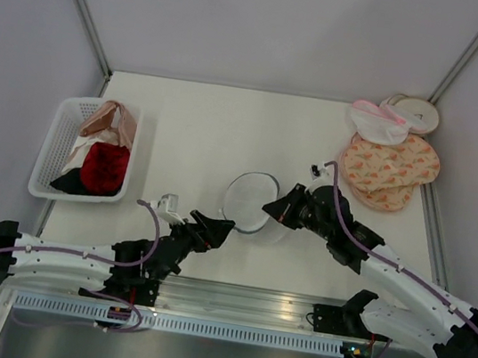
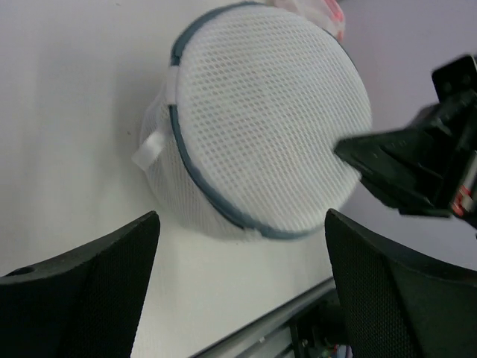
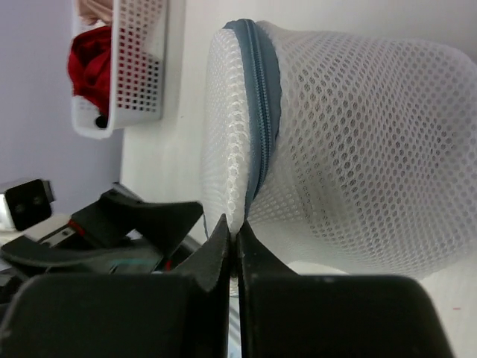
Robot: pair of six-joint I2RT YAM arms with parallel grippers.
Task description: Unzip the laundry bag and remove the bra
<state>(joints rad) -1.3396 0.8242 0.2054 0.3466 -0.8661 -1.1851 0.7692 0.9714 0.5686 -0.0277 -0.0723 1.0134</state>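
Note:
The laundry bag [image 1: 252, 203], a round white mesh drum with dark rims, sits with its round face up mid-table, zipped shut. My right gripper [image 1: 274, 209] is shut on the bag's rim; the right wrist view shows its closed fingers [image 3: 223, 242] pinching the mesh edge beside the blue-grey zipper [image 3: 262, 112]. My left gripper [image 1: 225, 226] is open just in front of the bag, its fingers [image 2: 97, 291] spread wide and empty below the bag's round face [image 2: 268, 119]. The bra is hidden inside or out of view.
A white basket [image 1: 52, 156] at the left holds a red garment [image 1: 104, 166] and a pink-peach one [image 1: 111, 121]. Flat peach patterned rounds [image 1: 390, 166] and a white pouch with pink trim [image 1: 375, 121] lie at the back right. The metal rail [image 1: 239, 301] runs along the near edge.

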